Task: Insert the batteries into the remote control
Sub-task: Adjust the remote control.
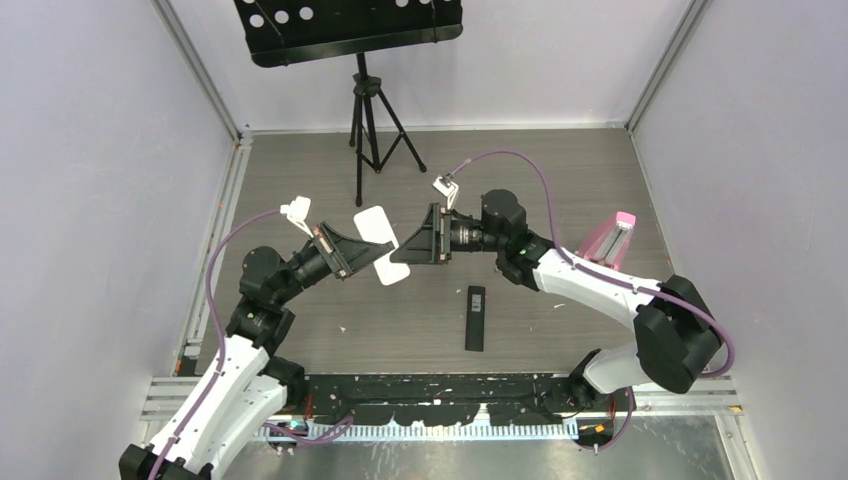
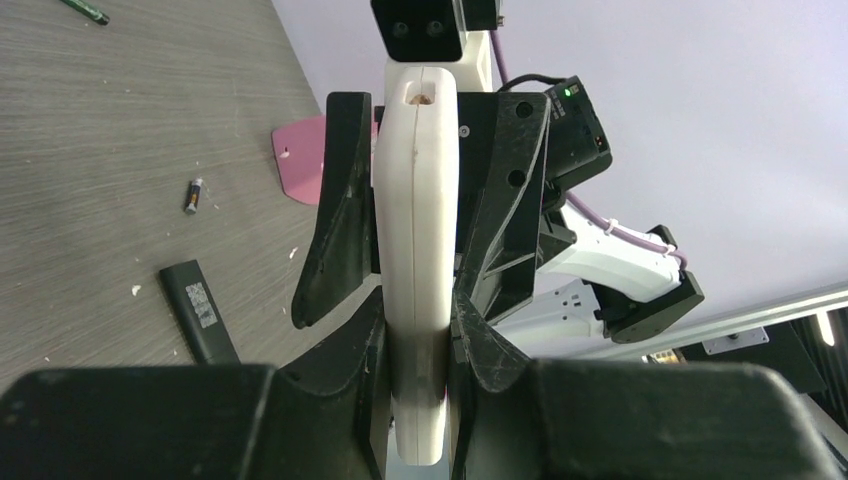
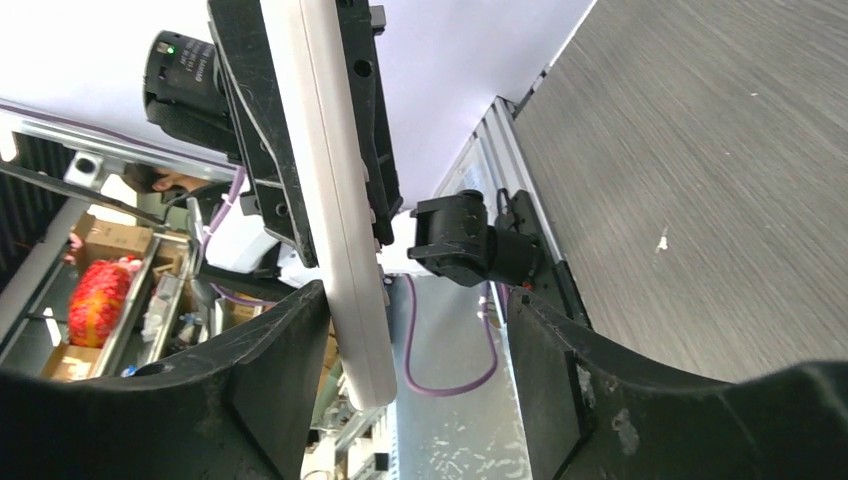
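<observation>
Both arm bases at near edge, left arm [image 1: 225, 380] and right arm [image 1: 665, 340] reaching in toward centre. Just beyond, black remote [image 1: 475, 318] lies flat on table [image 1: 560, 180], right of centre, nobody touching it. Mid-table, lifted clear: white remote [image 1: 378, 245], edge-on in both wrist views. Left gripper [image 1: 362, 252] is clenched on it, fingers pressed to both faces. Right gripper [image 1: 412, 246] comes from the right with jaws spread around the remote's other end. One finger touches the remote, the other stands off with a clear gap, so no real grip.

Dark battery [image 2: 193, 196] lies loose on the table near a pink piece [image 2: 300, 170]. Green battery [image 2: 85, 10] lies farther off, also loose. Other batteries not found. Music stand [image 1: 350, 30] at far wall.

Progress looks early: remote is picked up and presented, no battery picked or visibly seated. Cannot tell if the cover is off. Left to do: open the compartment if needed, fetch the cells, seat them.
</observation>
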